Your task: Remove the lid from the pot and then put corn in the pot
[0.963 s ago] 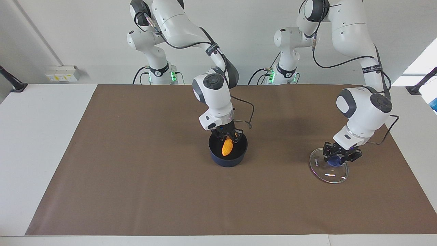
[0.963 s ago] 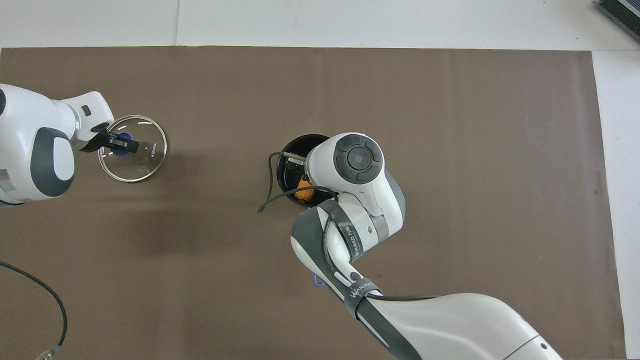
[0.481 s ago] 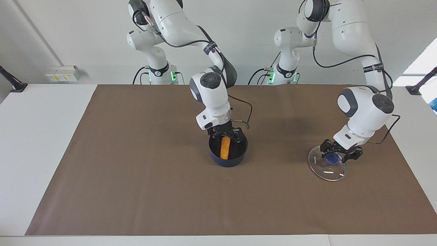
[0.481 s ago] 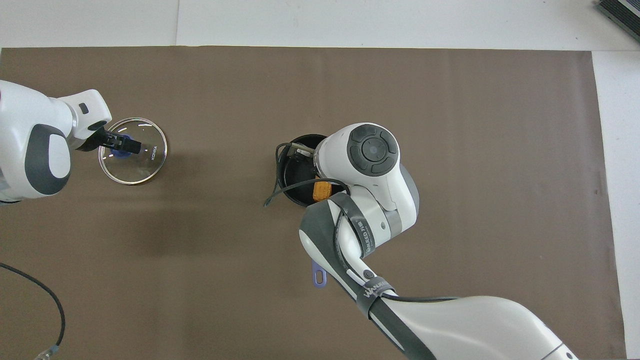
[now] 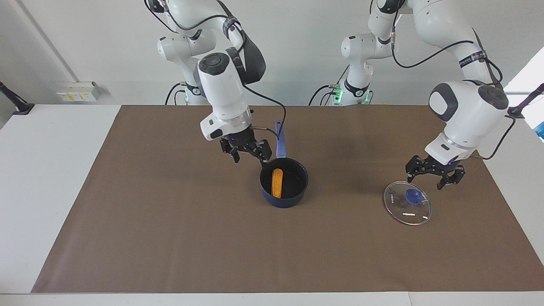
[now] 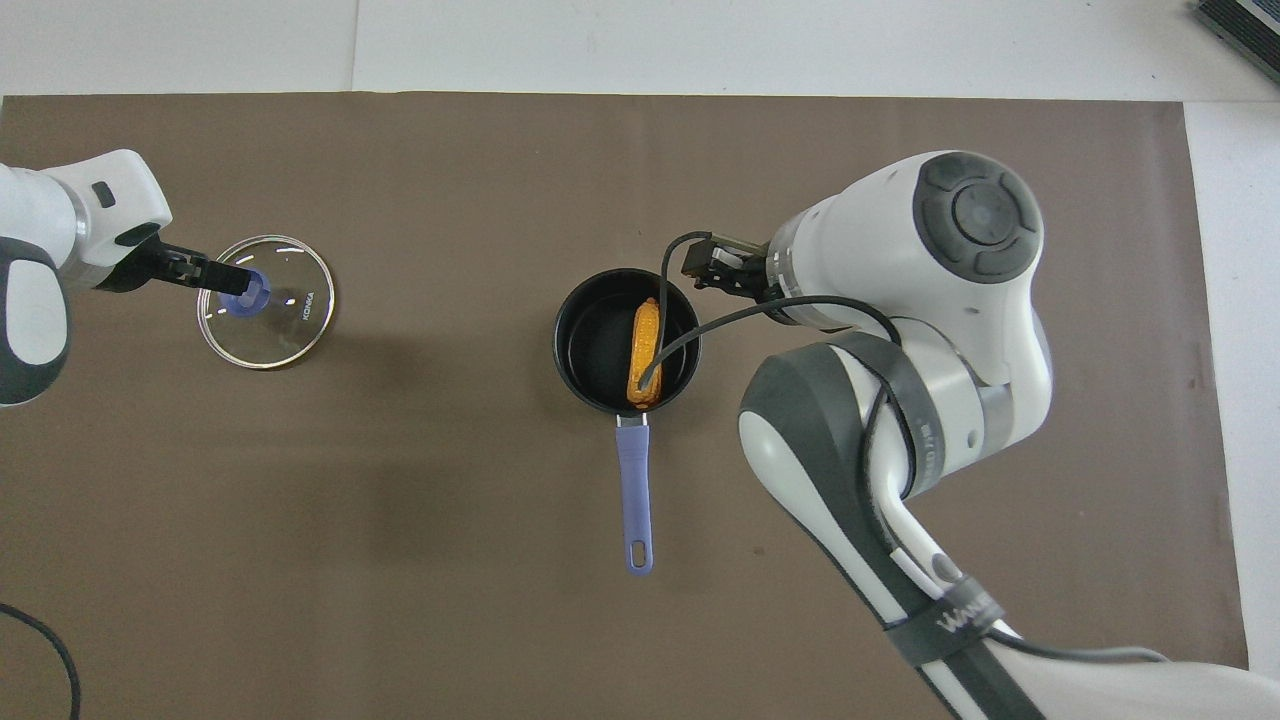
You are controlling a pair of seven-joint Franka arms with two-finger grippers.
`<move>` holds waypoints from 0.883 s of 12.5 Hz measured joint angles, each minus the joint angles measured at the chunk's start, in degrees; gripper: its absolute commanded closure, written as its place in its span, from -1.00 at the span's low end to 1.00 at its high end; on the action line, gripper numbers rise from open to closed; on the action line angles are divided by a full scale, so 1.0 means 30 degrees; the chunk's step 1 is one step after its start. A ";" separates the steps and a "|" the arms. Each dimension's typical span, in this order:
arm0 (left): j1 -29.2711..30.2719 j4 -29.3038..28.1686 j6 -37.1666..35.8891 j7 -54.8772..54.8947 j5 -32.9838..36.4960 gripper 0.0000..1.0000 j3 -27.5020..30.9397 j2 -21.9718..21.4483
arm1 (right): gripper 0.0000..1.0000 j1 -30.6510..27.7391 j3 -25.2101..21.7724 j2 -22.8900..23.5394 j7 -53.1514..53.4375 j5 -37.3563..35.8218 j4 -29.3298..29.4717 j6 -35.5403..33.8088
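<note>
The dark blue pot stands mid-table, its light blue handle pointing toward the robots. The orange-yellow corn lies inside it, also seen in the overhead view. My right gripper is open and empty, raised beside the pot toward the right arm's end. The glass lid with its blue knob lies flat on the mat toward the left arm's end. My left gripper is open, in the air just above the lid and clear of the knob.
A brown mat covers most of the white table. In the overhead view the right gripper's black cable hangs over the pot, and the lid sits near the mat's edge.
The right gripper let go of the corn, which now lies in the pot, and rose away toward its own end. The left gripper let go of the lid's knob and lifted off it.
</note>
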 measured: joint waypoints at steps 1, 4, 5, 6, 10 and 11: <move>-0.0156 0.0049 -0.0695 -0.0486 0.0000 -1.00 -0.0013 -0.0732 | -1.00 -0.0750 -0.0025 -0.0429 -0.1368 -0.0009 -0.0003 -0.1077; -0.0735 0.0703 -0.3384 -0.2091 0.0361 -1.00 -0.0138 -0.2879 | -1.00 -0.3362 -0.0086 -0.1248 -0.5516 -0.0230 -0.0009 -0.3142; -0.1027 0.1531 -0.4597 -0.2740 0.0570 -1.00 -0.0172 -0.3248 | -1.00 -0.4033 -0.0099 -0.1507 -0.6628 -0.0437 -0.0008 -0.3624; -0.1270 0.2467 -0.5770 -0.3295 0.0717 -1.00 -0.0226 -0.3431 | -1.00 -0.4497 -0.0109 -0.1793 -0.7458 -0.0762 -0.0001 -0.4010; -0.1553 0.5594 -1.0301 -0.3915 0.0792 -1.00 -0.0302 -0.3525 | -1.00 -0.5206 -0.0115 -0.3563 -0.8373 -0.1662 0.0112 -0.5690; -0.1647 0.6220 -1.1002 -0.4110 0.0792 -1.00 -0.0359 -0.3523 | -1.00 -0.5371 -0.0120 -0.4005 -0.8852 -0.1710 0.0252 -0.6372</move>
